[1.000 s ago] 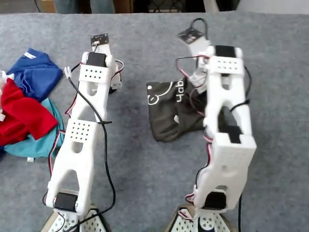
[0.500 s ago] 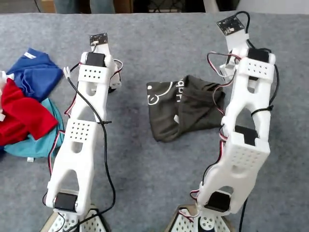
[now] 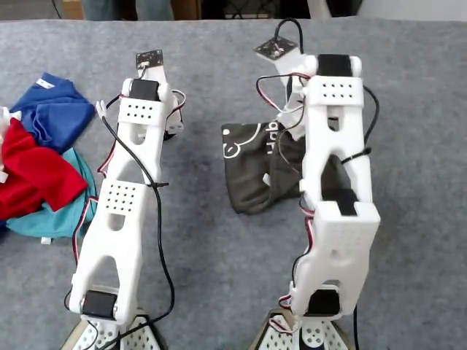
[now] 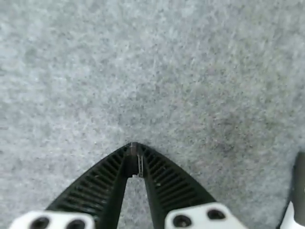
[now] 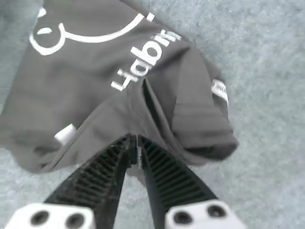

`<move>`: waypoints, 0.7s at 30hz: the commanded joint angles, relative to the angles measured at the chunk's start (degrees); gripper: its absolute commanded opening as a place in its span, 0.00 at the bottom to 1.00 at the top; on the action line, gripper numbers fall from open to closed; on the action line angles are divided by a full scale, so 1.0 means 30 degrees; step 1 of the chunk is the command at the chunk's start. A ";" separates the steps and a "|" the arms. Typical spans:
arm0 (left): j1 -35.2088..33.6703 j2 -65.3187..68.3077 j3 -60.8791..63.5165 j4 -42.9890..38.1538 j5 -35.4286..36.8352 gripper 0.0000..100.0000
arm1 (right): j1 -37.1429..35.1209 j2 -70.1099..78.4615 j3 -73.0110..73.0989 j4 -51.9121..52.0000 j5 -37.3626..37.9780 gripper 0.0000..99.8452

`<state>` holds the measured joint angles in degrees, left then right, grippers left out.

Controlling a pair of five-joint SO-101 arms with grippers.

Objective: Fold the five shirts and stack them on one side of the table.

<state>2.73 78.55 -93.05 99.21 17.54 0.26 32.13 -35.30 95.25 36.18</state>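
A crumpled black shirt point(image 3: 252, 171) with white print lies mid-table, partly under the right arm point(image 3: 332, 146). In the right wrist view my right gripper point(image 5: 134, 140) is shut, tips together, just above the black shirt point(image 5: 119, 90) near a fold; no cloth shows between the fingers. At the table's left edge a blue shirt point(image 3: 55, 109), a red shirt point(image 3: 33, 171) and a teal shirt point(image 3: 69, 211) lie heaped, unfolded. My left gripper point(image 4: 134, 147) is shut over bare grey carpet, between that heap and the black shirt.
The grey carpeted table point(image 3: 423, 109) has open room at the far right and along the back. The left arm point(image 3: 135, 168) stretches from its base at the front edge. A bit of white cloth point(image 3: 4, 117) shows at the left edge.
The right arm swung out to the right, uncovering the black shirt's right half, then came back left over the shirt. The left arm has not moved.
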 commanded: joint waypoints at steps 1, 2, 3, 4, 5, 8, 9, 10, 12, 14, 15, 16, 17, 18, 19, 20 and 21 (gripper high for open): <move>-0.0249 -0.0147 -0.0806 -0.0088 -0.0088 0.03 | 0.0527 0.0894 -0.0864 -0.1114 -0.0176 0.01; -0.0249 -0.0147 -0.0806 -0.0088 -0.0088 0.03 | 0.0879 0.1333 -0.0864 -0.1465 -0.0176 0.01; -0.0278 -0.0147 -0.0806 -0.0088 -0.0088 0.03 | 0.1377 0.1714 -0.0894 -0.1905 -0.0176 0.01; -0.0278 -0.0147 -0.0806 -0.0147 -0.0088 0.03 | 0.1817 0.2095 -0.0894 -0.2432 -0.0176 0.01; -0.0249 -0.0147 -0.0806 -0.0293 -0.0088 0.03 | 0.2286 0.2359 -0.0894 -0.2960 -0.0176 0.01; -0.0161 -0.0147 -0.0806 -0.0352 -0.0059 0.03 | 0.3341 0.2652 -0.0923 -0.4249 -0.0176 0.01; -0.0161 -0.0147 -0.0806 -0.0352 -0.0059 0.03 | 0.3516 0.2681 -0.1158 -0.4571 -0.0176 0.01; -0.0161 -0.0147 -0.0806 -0.0352 -0.0059 0.03 | 0.3634 0.2740 -0.1480 -0.4718 -0.0176 0.01; -0.0190 -0.0147 -0.0806 -0.0352 -0.0059 0.03 | 0.3692 0.2769 -0.2212 -0.4806 -0.0176 0.01; -0.0190 -0.0147 -0.0806 -0.0352 -0.0059 0.03 | 0.3692 0.2769 -0.2857 -0.4806 -0.0117 0.01; -0.0190 -0.0147 -0.0806 -0.0352 -0.0059 0.03 | 0.3722 0.2769 -0.3150 -0.4806 -0.0117 0.01; -0.0190 -0.0147 -0.0806 -0.0352 -0.0059 0.03 | 0.3751 0.2769 -0.3443 -0.4835 -0.0088 0.01; -0.0190 -0.0147 -0.0806 -0.0352 -0.0059 0.03 | 0.3780 0.2769 -0.3678 -0.4864 -0.0088 0.01; -0.0190 -0.0147 -0.0806 -0.0352 -0.0059 0.03 | 0.3868 0.2799 -0.3824 -0.4894 -0.0059 0.01; -0.0190 -0.0147 -0.0806 -0.0352 -0.0059 0.03 | 0.3956 0.2799 -0.3971 -0.4952 -0.0059 0.01; -0.0190 -0.0147 -0.0806 -0.0352 -0.0059 0.03 | 0.4044 0.2799 -0.3971 -0.5216 -0.0029 0.01; -0.0190 -0.0147 -0.0806 -0.0352 -0.0059 0.03 | 0.4220 0.2828 -0.3912 -0.5626 -0.0029 0.01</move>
<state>2.73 78.55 -93.05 99.03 17.54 11.34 41.01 -44.26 80.75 36.18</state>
